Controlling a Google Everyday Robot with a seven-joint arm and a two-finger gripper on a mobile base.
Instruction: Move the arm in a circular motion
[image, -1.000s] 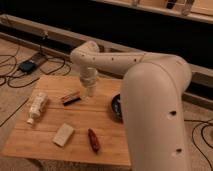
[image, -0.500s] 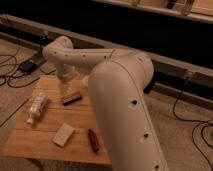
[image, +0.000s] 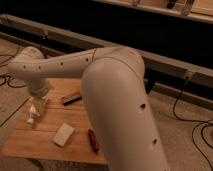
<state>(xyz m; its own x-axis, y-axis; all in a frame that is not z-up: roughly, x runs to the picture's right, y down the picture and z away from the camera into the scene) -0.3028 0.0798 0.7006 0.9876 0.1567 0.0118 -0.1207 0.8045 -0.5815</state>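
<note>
Black cables (image: 5, 81) lie on the floor at the far left, beside the wooden table (image: 30, 145). Above the left end of this table is the far end of the arm (image: 65, 64), a rounded cream-white wrist that turns downward. Under it hangs the gripper (image: 40, 95), well above the table and over a pale bottle (image: 34, 113) that lies on the wood. Whether the gripper is released or clenched I cannot tell, because it is seen only as a blurred light shape under the wrist.

From the wrist the arm goes to the right as a long tube with small dark screw holes. It passes over a dark brown bar (image: 71, 98) near the back edge of the table. Nearer the front edge lies a pale flat block (image: 63, 134), and next to it on the right a reddish-brown stick (image: 93, 140), partly behind the arm. In the middle the arm bends into a very thick segment that comes down to the lower edge and hides the right part of the table. At the right, more dark cables (image: 200, 127) run over the speckled floor, under a long grey rail (image: 170, 62) at the dark wall.
</note>
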